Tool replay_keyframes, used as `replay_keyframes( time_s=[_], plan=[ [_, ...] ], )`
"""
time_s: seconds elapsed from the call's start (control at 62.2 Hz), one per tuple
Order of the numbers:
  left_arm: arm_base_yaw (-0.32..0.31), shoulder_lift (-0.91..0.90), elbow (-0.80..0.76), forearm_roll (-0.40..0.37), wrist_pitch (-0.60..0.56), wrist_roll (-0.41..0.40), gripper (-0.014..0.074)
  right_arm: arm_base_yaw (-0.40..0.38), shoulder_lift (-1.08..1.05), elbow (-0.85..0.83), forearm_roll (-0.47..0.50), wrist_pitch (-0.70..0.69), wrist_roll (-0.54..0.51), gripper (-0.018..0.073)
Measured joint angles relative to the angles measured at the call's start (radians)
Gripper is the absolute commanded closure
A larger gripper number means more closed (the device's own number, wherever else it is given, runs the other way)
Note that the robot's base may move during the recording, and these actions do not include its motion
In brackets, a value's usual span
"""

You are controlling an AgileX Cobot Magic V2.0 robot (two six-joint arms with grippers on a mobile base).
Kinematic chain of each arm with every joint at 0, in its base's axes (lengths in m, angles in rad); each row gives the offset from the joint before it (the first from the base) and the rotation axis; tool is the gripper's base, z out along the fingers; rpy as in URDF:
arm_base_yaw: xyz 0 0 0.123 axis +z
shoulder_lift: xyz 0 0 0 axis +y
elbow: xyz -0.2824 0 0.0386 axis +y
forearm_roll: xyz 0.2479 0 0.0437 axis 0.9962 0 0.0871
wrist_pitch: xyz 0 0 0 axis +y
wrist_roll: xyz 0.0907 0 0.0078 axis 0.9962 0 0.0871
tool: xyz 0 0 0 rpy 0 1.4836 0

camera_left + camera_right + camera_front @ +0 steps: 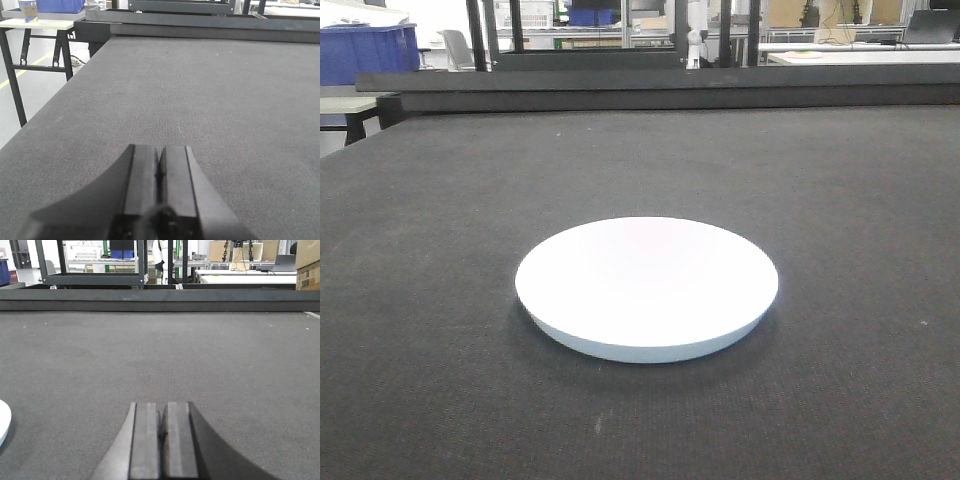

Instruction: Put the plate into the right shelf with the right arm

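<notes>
A plain white round plate (647,285) rests flat on the dark felt table in the front view, with neither arm near it there. Its rim shows as a white sliver (2,422) at the left edge of the right wrist view. My right gripper (163,410) is shut with nothing in it, low over the felt, to the right of the plate. In the left wrist view my left gripper (159,155) is also shut and holds nothing above bare felt. The right shelf is out of view.
A raised dark rail (660,85) runs along the table's far edge. A blue bin (365,50) and a side table (37,25) stand beyond the left edge. Black frames (90,260) and benches stand behind. The table's left edge (50,100) drops to the floor.
</notes>
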Motion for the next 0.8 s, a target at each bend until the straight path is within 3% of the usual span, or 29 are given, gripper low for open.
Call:
replay_keyframes(
  time_s=[0.803],
  plan=[
    [0.0, 0.0, 0.0, 0.0, 0.0, 0.0, 0.0643, 0.0, 0.0, 0.0, 0.0, -0.059, 0.007, 0.0503]
  ],
)
